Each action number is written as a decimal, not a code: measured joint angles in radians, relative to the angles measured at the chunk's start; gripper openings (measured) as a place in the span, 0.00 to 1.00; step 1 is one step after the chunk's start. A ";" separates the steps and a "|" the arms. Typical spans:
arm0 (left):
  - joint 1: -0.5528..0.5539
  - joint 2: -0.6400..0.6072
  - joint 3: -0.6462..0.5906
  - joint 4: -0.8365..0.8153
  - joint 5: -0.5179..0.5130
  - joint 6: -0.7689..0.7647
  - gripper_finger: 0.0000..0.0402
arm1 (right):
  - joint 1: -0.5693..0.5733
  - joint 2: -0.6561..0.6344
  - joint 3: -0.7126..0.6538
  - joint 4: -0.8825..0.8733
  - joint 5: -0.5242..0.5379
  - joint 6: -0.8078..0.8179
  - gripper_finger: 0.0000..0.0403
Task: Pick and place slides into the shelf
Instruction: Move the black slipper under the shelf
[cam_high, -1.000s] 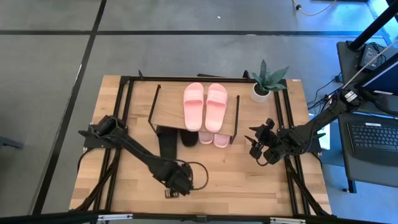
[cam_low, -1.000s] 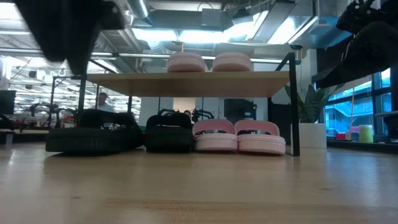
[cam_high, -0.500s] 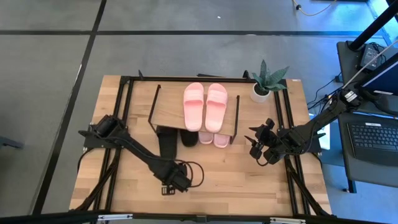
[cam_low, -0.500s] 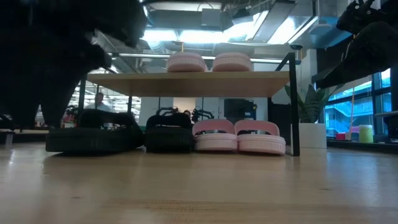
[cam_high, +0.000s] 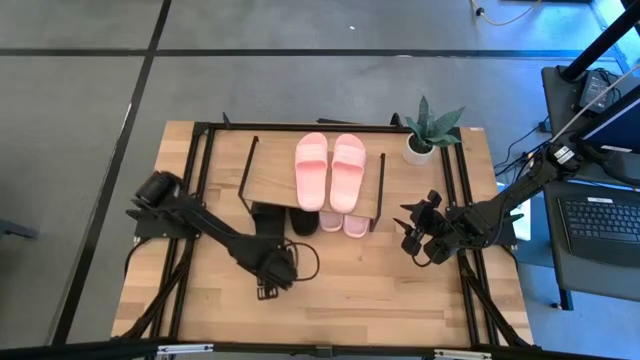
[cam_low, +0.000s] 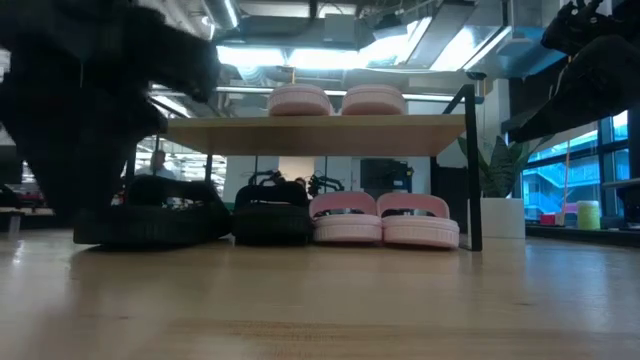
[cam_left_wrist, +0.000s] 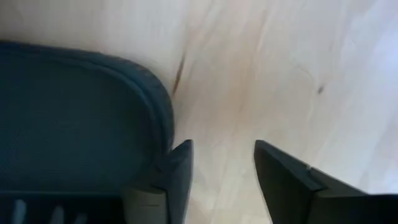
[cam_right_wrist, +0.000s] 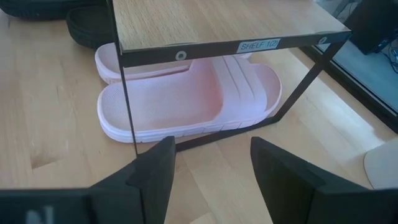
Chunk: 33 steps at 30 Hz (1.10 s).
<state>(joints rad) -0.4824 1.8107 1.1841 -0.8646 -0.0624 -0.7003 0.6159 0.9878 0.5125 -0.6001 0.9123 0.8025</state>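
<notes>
Under shelf (cam_high: 312, 178) slides (cam_low: 270, 212) fill row; bare table (cam_high: 380, 285) in front open.

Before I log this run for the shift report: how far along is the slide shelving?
Done: one pink pair lies on the shelf top, another pink pair sits underneath beside a black slide. In hand: nothing; the left gripper, open, is beside the other black slide, which juts out front. Left: pushing it in. The right gripper waits open.

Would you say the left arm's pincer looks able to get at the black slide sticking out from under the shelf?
Probably yes: the left pincer hovers open just off the black slide's heel end, with only bare tabletop between them; the shelf covers just its far end.
</notes>
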 joint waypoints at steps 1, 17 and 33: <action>0.000 -0.028 -0.021 0.025 0.002 -0.007 0.40 | 0.000 0.000 0.000 0.000 0.000 0.000 0.52; -0.046 -0.288 -0.297 0.420 0.020 0.051 0.40 | 0.000 0.000 0.000 -0.003 0.002 0.000 0.52; -0.053 -0.246 -0.305 0.410 -0.014 0.060 0.40 | 0.000 0.000 -0.001 0.006 0.002 0.000 0.52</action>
<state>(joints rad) -0.5350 1.5646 0.8795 -0.4546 -0.0767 -0.6399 0.6159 0.9878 0.5117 -0.5945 0.9146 0.8028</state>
